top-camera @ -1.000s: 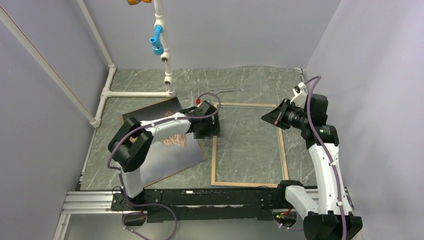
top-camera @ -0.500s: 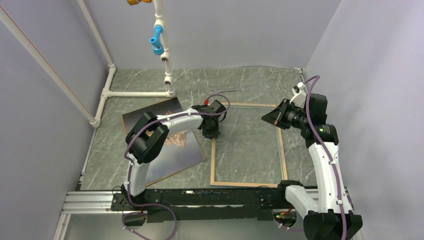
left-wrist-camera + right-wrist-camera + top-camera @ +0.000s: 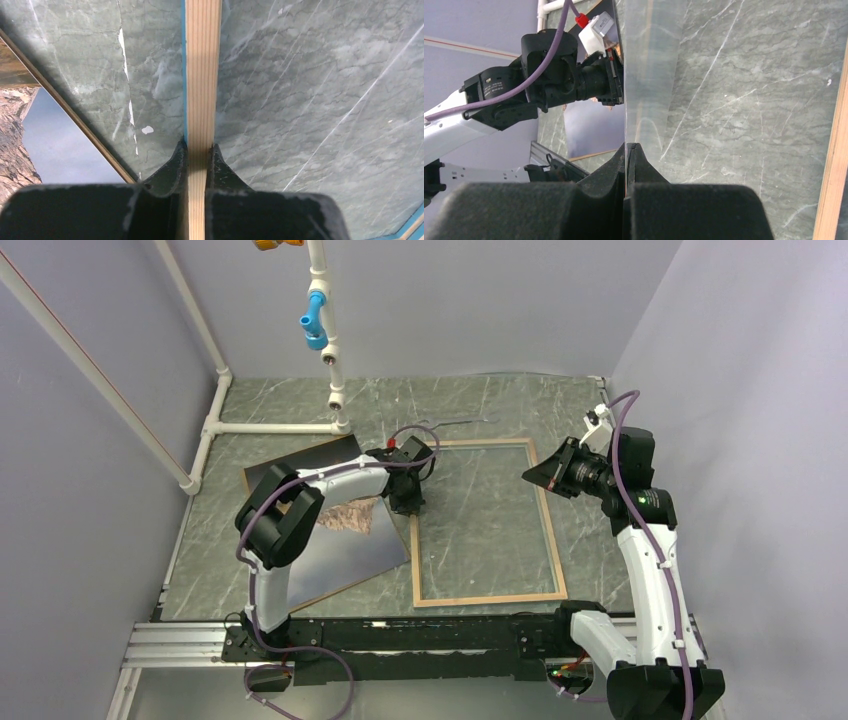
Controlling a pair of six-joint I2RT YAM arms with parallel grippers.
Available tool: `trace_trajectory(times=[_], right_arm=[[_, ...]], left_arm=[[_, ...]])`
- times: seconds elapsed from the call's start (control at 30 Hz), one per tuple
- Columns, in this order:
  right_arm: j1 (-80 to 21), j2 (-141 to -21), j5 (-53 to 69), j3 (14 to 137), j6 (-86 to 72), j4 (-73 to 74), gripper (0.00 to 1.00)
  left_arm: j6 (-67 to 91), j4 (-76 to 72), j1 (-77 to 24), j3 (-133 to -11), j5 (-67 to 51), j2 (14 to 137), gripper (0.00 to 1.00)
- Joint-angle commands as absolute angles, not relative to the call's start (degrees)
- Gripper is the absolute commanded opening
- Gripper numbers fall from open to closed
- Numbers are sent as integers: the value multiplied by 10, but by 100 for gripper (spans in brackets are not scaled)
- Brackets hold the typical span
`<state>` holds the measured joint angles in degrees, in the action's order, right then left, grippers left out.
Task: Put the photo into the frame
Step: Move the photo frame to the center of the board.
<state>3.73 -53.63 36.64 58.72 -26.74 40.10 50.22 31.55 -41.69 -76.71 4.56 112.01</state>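
Now the left gripper point(image 3: 199, 146) is clamped on the frame point(image 3: 548, 520), one finger point(image 3: 176, 159) on each side of the left-hand rail; a second ago I had these jaws wide above that rail, and they have since closed on it. The frame lies flat on the table point(image 3: 480, 410) with its pale wood back up, and a thin blue line shows along the rail's edge in the left wrist view. Since the earlier picture the whole frame has shifted towards the left gripper's side and turned slightly, so it now sits skewed.

Beside the frame's left rail lies the photo point(image 3: 350, 540), picture side up, its nearest corner just beside the rail. Under the photo is the backing board point(image 3: 70, 109), whose brown edge shows between the photo and the frame in the left wrist view. Neither has moved.

Over the frame's far right corner the right gripper point(image 3: 626, 146) is pinched tight on the edge of a clear sheet point(image 3: 649, 60), which stands raised above the frame's opening, seen edge-on from the right wrist. I have kept this arm where it was.
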Motion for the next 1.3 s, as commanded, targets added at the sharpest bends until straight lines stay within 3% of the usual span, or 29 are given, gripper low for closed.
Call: trace_trajectory(times=[0.0, 0.13, 0.23, 0.33, 0.5, 0.9, 1.27], right_arm=[[40, -531, 397, 582, -281, 351, 0], [40, -526, 409, 570, -290, 334, 0], [40, -522, 420, 561, -295, 319, 0], [40, -519, 441, 549, -304, 295, 0], [39, -515, 478, 522, -333, 240, 0], [39, -490, 487, 440, -409, 108, 0], [39, -502, 460, 446, -407, 131, 0]], left_arm=[[495, 306, -414, -751, 37, 1112, 12], [479, 294, -414, -743, 15, 1103, 49], [472, 272, -414, -712, 1, 1057, 71], [467, 224, -411, -668, -31, 1005, 80], [487, 162, -404, -588, -78, 940, 78], [490, 177, -405, -496, -32, 903, 51], [488, 189, -412, -511, -19, 900, 47]])
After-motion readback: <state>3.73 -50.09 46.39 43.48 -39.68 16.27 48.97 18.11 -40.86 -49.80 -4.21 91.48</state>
